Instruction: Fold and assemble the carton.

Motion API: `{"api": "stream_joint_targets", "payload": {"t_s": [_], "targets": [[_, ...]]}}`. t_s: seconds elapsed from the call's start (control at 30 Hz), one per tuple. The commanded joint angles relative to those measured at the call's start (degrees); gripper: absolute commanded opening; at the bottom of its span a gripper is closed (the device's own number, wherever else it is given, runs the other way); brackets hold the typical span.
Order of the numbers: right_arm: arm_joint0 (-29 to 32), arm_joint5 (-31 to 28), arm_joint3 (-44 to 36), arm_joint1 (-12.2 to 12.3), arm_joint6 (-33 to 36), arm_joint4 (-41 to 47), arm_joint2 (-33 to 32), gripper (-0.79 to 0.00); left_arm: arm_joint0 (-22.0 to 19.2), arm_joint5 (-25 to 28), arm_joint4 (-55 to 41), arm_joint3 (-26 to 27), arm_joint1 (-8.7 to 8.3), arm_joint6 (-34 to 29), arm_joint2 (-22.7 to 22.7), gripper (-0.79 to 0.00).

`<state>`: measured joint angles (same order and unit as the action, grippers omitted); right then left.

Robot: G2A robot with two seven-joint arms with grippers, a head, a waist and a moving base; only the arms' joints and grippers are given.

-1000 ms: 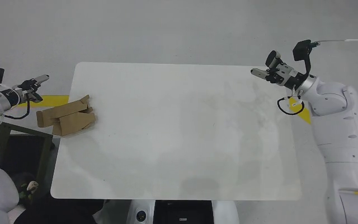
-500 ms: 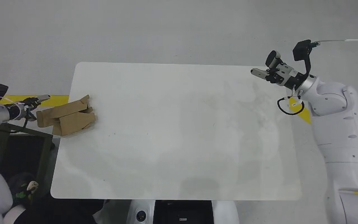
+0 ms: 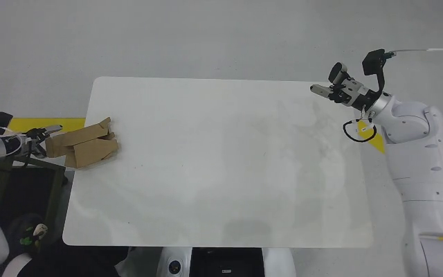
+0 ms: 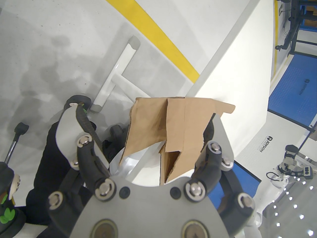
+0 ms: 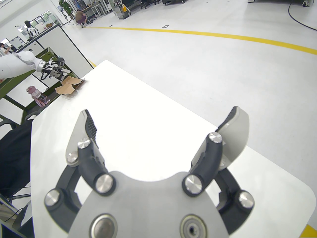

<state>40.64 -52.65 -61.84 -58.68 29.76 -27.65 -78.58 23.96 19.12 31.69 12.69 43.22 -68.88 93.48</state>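
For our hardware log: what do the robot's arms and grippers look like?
The right arm and left arm have smooth white shells. The right gripper and left gripper each have a grey metal plate, black linkages with silver bolts, and two curved pale fingers faced with black ribbed pads. A black cable loops beside the right wrist.

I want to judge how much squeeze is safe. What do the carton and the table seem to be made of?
Carton: brown corrugated cardboard, matte and uncoated. Its cut edges show fluting, and the flaps hold creases.
Table: smooth white top with a faint sheen, probably laminate or painted board. What lies under the surface cannot be told.
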Motion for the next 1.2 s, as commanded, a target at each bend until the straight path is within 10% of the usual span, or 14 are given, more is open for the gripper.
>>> {"api": "stream_joint_targets", "payload": {"t_s": [0.0,0.13,0.3,1.17], "targets": [[0.0,0.0,0.0,0.0,0.0,0.0,0.0,0.0,0.1,0.1,-0.3,0.1,0.0,-0.1,-0.2,0.0],[0.0,0.0,0.0,0.0,0.0,0.0,0.0,0.0,0.3,0.3,-1.4,0.0,0.13,-0.8,-0.5,-0.443],[0.0,0.0,0.0,0.0,0.0,0.0,0.0,0.0,0.6,0.2,-2.2,0.0,0.1,-1.1,-0.8,-0.785],[0.0,0.0,0.0,0.0,0.0,0.0,0.0,0.0,-1.8,7.3,-22.6,4.5,1.23,-7.8,1.7,-0.785]]}}
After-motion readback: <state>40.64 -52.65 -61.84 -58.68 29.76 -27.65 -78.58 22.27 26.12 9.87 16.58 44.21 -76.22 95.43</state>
